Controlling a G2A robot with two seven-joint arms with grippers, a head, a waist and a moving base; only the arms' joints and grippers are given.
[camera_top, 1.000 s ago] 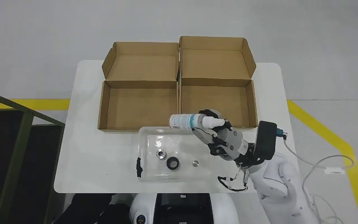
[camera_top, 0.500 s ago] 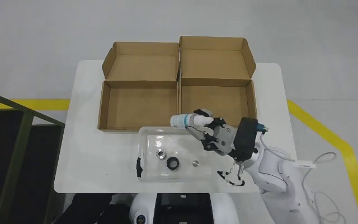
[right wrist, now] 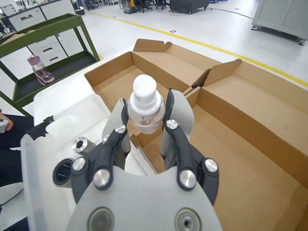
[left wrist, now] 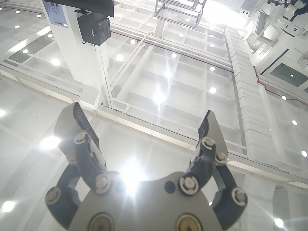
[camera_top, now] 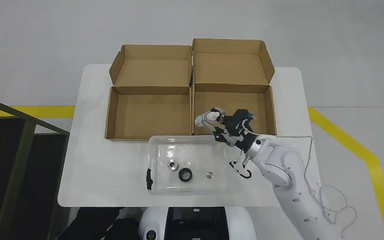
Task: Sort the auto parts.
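as the right hand (right wrist: 146, 100) grips it, bottle (right wrist: 144, 90) between fingers (right wrist: 179, 111), over right box (right wrist: 240, 133) corner, left hand (left wrist: 142, 109) released

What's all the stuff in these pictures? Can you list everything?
table: 1, white, under everything
cardboard boxes: 2, brown, open, table's far side
plastic bin: 1, clear, table's near side
metal parts: 3, silver and dark, in the bin
spray bottle: 1, clear, white cap, over right box's near corner
rack: 1, green, beside the table
water bottle: 1, pink, on the rack
right gripper: 1, grey and black, shut on the spray bottle
left gripper: 1, grey and black, open, facing the ceiling
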